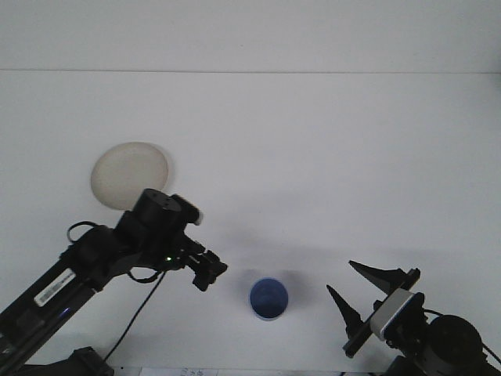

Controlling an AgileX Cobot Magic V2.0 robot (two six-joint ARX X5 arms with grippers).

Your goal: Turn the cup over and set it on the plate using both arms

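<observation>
Right pincer [356, 301]: it is at the bottom right corner, to the right of the cup and apart from it. Its two black fingers are spread wide, one above the other in the picture, and nothing is between them.
Cup [268, 298]: blue, it stands on the white table [329, 157] near the bottom edge, a little right of the middle. The open mouth faces up, so the inside is visible. Nothing touches it.
Left pincer [210, 272]: it is just left of the cup and slightly farther from the camera, close to it but not touching. It is small and dark in this view, so I cannot tell if the fingers are open or closed. It holds nothing that I can see.
Left arm [109, 254]: black, it reaches from the bottom left corner up and to the right, towards the cup. A black cable hangs under it.
Plate [125, 168]: round and pale, it lies flat on the table, far left of the cup and farther back. The left arm covers its near right edge.
</observation>
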